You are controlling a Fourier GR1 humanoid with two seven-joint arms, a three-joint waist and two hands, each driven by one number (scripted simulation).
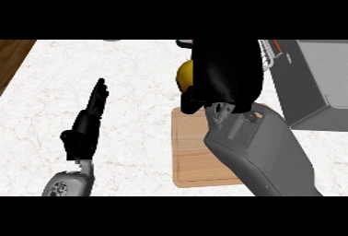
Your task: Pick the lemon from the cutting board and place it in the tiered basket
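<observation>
The right hand (224,69) is curled round the lemon (183,76), which shows just beyond the far edge of the cutting board (197,156). Pickup appears complete. Placement in the tiered basket (269,56) remains. The left hand (87,122) rests open, fingers straight.

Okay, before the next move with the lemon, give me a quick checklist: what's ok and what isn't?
1. The lemon in the right hand: ok. The hand curls round it and only a yellow edge shows.
2. The lemon off the cutting board: ok. It shows beyond the board's far edge.
3. Basket located: ok. Some of its wire shows by the right hand.
4. Path to the basket free: cannot tell. The hand and forearm hide it.
5. Left hand out of the way: ok. It rests open at the left, fingers up.
6. The lemon placed: not ok, not yet done.
</observation>
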